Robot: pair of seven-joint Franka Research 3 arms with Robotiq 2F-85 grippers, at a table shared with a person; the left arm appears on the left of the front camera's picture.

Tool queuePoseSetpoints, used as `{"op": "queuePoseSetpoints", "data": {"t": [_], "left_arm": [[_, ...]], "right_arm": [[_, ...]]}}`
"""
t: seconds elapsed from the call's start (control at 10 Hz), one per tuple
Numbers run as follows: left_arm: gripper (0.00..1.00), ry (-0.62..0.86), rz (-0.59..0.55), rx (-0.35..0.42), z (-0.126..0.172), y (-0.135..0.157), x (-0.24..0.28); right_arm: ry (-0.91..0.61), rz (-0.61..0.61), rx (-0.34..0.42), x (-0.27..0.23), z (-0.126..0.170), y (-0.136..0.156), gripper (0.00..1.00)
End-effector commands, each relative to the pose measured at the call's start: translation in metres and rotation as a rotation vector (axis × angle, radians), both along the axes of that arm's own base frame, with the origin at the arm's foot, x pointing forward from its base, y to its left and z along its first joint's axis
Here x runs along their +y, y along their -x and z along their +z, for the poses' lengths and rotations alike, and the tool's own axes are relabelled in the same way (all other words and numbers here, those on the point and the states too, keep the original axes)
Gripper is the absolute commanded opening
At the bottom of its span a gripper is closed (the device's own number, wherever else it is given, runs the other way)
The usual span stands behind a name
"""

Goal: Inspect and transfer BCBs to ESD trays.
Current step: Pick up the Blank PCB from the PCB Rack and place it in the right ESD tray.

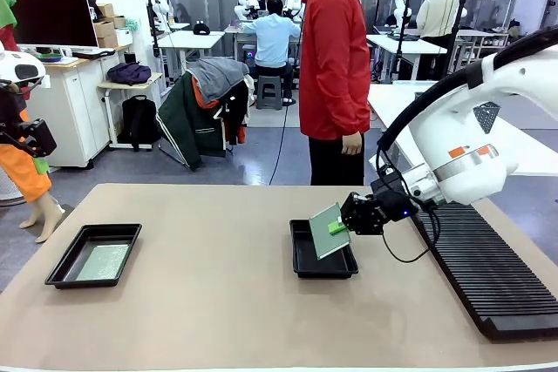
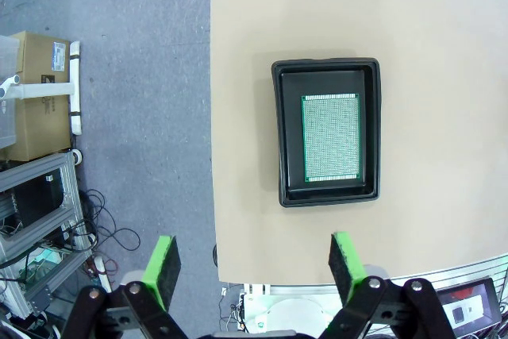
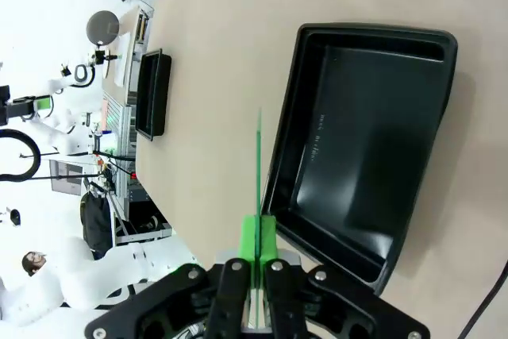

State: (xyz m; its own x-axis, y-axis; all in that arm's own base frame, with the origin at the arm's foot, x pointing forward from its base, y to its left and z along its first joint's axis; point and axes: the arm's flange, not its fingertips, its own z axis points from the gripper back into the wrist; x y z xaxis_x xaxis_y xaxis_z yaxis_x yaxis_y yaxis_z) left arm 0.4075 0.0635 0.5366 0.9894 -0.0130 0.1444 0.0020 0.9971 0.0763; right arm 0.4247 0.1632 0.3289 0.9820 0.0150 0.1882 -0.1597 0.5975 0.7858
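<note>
My right gripper point(image 1: 338, 226) is shut on a green BCB point(image 1: 329, 230), held tilted just above the middle ESD tray point(image 1: 301, 260). In the right wrist view the board point(image 3: 259, 164) shows edge-on between the green pads point(image 3: 258, 240), beside the empty tray point(image 3: 361, 140). A second tray point(image 1: 61, 272) at the table's left holds another BCB point(image 1: 103, 261) lying flat. The left wrist view looks straight down on that tray point(image 2: 286, 132) and its board point(image 2: 331, 136), with my left gripper point(image 2: 254, 267) open high above the table edge.
A long black ribbed rack point(image 1: 488, 267) lies along the table's right side. A person in a red jacket point(image 1: 334, 58) stands at the far edge. In the right wrist view the far tray point(image 3: 153, 93) sits farther along the table. Boxes and cables lie on the floor point(image 2: 48, 93) beside the table.
</note>
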Motion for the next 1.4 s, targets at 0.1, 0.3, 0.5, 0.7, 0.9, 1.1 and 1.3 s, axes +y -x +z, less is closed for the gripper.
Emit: {"op": "queuePoseSetpoints", "data": {"t": [0.1,0.3,0.5,0.7,0.9,1.1,1.3], "left_arm": [[1.0,0.005,-0.004,-0.002,-0.002,0.001,0.002],[1.0,0.005,-0.004,-0.002,-0.002,0.001,0.002],[1.0,0.005,-0.004,-0.002,-0.002,0.001,0.002],[1.0,0.005,-0.004,-0.002,-0.002,0.001,0.002],[1.0,0.005,-0.004,-0.002,-0.002,0.001,0.002],[1.0,0.005,-0.004,-0.002,-0.002,0.001,0.002],[1.0,0.005,-0.004,-0.002,-0.002,0.001,0.002]], "right_arm": [[0.0,-0.052,-0.027,0.014,-0.014,-0.007,0.03],[0.007,-0.065,-0.016,0.019,-0.022,-0.013,0.03],[0.01,-0.064,-0.007,0.024,-0.031,-0.021,0.03],[0.017,-0.063,-0.005,0.027,-0.039,-0.028,0.03],[0.035,-0.066,0.017,0.03,-0.047,-0.031,0.03],[0.047,-0.065,0.033,0.034,-0.05,-0.033,0.03],[0.068,-0.07,0.058,0.035,-0.05,-0.034,0.03]]}}
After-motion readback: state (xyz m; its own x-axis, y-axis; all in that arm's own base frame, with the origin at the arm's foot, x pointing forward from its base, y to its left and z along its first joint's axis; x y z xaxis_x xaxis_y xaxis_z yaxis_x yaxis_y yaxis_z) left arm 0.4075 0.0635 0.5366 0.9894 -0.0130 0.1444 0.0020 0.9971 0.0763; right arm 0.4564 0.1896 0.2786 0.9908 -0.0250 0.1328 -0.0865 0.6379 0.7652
